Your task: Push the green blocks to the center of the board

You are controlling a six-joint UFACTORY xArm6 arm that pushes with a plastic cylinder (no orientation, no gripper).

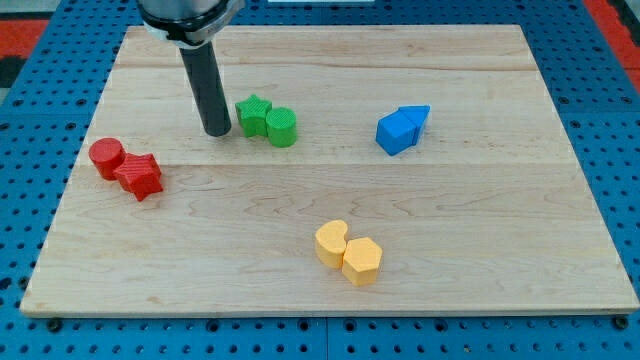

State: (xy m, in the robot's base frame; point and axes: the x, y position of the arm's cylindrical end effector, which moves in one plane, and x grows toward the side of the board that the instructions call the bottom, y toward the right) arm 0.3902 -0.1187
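Note:
A green star block (254, 114) and a green cylinder (282, 127) sit touching each other, up and left of the board's middle. My tip (217, 131) rests on the board just left of the green star, a small gap from it. The dark rod rises from the tip to the view's top.
A red cylinder (106, 157) and a red star block (140, 176) lie together at the left. Two blue blocks (402, 129) sit at the right of centre. Two yellow blocks (348, 252) lie near the bottom. The wooden board (480, 220) rests on a blue pegboard.

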